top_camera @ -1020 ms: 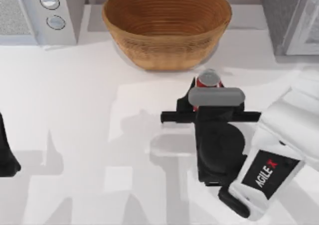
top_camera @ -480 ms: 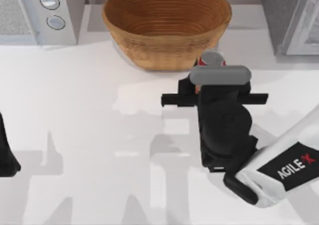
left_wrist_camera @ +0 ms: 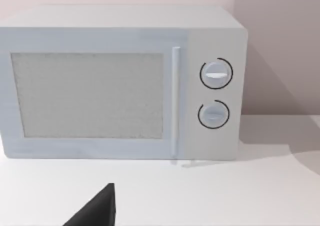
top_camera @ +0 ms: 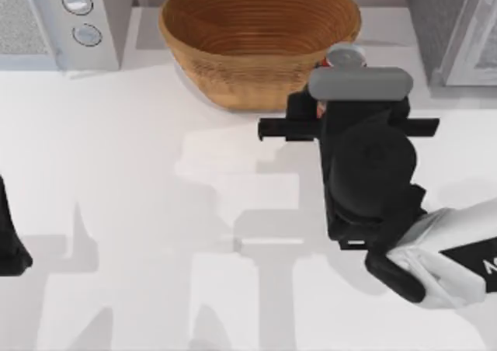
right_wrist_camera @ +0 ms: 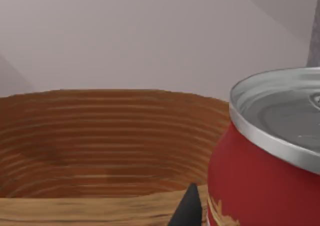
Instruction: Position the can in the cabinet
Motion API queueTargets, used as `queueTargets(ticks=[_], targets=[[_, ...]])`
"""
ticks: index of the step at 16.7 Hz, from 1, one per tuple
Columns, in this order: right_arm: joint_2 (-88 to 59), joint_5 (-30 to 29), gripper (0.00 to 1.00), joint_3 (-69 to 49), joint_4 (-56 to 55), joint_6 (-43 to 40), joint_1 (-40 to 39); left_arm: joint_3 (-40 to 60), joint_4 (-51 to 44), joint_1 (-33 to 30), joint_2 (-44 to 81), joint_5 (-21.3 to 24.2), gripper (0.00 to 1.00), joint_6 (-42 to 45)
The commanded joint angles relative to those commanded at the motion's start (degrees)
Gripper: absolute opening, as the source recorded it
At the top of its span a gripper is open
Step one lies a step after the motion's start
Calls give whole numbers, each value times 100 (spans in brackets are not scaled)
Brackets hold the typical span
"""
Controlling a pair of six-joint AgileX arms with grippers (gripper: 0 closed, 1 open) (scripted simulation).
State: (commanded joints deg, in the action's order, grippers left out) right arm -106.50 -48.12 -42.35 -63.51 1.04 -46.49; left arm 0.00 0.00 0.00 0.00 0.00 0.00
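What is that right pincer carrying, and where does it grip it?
The right pincer holds the small red tin can with a silver top by its side wall, below the rim.

Small red cylindrical tin can (top_camera: 344, 57) with silver-grey top (also close in right wrist view (right_wrist_camera: 260, 176)): upright, near top view's right. Large grey speckled box-shaped cabinet (top_camera: 429, 25), pale framed door panel: far right corner, apart from can.

My right gripper (top_camera: 342, 95) carries the small red tin can (top_camera: 344, 58) just beside the big woven brown bowl (top_camera: 260, 36). White tabletop (top_camera: 388, 44) lies open between bowl and grey speckled cabinet (top_camera: 450, 29).
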Motion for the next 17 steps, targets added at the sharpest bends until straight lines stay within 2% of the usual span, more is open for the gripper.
queueTargets(ticks=[7,10,13,17], targets=[[57,0,0,-15,57,19,11,0,0,0,0,0,100,0],[327,87,0,174,318,-19,267,0,0,0,0,0,100,0],[1080,426,0,544,850,-56,686,0,0,0,0,0,100,0],[2643,1181,0,1055,1639,-16,1194,0,0,0,0,0,100,0]])
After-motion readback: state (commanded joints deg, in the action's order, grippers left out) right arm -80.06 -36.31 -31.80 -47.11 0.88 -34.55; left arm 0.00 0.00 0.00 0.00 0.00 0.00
